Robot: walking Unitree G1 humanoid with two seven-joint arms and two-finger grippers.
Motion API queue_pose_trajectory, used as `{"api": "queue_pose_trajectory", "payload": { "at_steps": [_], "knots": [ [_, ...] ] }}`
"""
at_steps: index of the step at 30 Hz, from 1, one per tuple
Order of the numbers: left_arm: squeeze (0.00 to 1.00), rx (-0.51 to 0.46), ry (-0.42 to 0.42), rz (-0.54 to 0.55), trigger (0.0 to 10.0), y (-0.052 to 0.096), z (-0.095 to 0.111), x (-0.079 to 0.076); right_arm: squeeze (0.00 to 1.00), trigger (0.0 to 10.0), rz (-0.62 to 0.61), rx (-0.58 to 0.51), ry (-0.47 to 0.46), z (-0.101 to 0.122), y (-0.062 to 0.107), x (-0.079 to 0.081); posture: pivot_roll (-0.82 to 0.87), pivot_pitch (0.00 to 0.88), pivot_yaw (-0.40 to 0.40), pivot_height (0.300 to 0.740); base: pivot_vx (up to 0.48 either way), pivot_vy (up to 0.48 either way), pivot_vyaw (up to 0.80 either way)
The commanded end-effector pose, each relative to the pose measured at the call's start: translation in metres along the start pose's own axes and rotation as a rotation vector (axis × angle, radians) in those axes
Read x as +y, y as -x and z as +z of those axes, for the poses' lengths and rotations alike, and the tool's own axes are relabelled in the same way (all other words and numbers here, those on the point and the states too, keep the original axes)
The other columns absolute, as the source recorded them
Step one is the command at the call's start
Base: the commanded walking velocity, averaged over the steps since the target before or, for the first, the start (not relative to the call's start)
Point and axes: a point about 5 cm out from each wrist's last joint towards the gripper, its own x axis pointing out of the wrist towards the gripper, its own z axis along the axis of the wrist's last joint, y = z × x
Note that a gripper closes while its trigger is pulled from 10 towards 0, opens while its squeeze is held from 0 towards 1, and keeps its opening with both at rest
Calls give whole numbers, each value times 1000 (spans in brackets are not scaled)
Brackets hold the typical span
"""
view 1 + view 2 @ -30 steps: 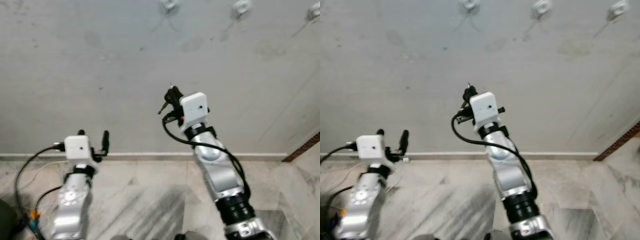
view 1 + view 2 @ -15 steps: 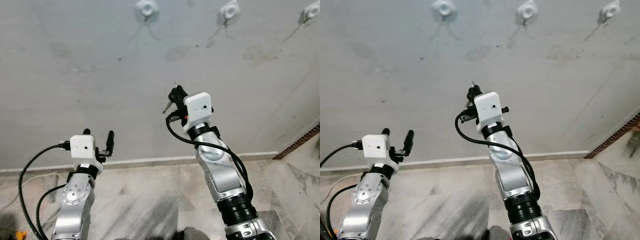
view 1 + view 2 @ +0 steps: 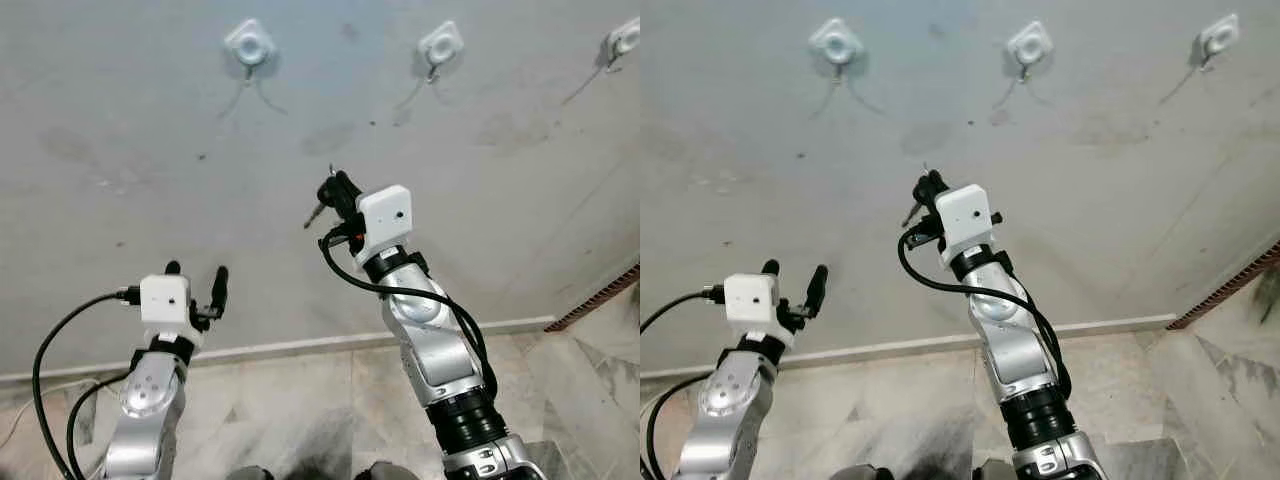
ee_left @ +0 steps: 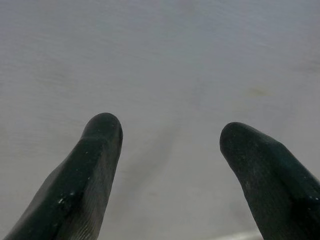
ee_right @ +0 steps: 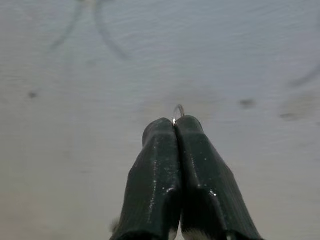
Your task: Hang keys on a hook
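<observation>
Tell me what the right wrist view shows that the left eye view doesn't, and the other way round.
The right wrist view alone shows, close up, the right claw pinched shut on a thin metal ring poking out at its tips.

The left eye view alone shows three white wall hooks above, a key dangling beside the right claw, the open left claw lower down, and the floor.

Both share the grey wall and the right claw.
</observation>
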Motion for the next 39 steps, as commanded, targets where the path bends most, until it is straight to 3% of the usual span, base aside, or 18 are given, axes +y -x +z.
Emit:
{"api": "queue_pose_trajectory", "payload": {
  "at_steps": [1,11,25,39],
  "knots": [
    [0,12,-22,8,10000,8,-3,5,0,10000,34,-54,-20,14,-4,7,28,158,-8,740,0,0,0],
    [0,60,-67,21,10000,34,-12,14,0,10000,171,-147,-31,41,-9,23,56,175,-4,740,0,0,0],
    [0,66,-73,29,10000,36,-11,16,0,10000,346,-169,-109,50,-17,42,86,173,1,740,0,0,0],
    [0,79,-76,76,10000,47,-10,20,0,10000,401,-209,-231,58,-49,44,158,194,-24,740,0,0,0]
  ]
}}
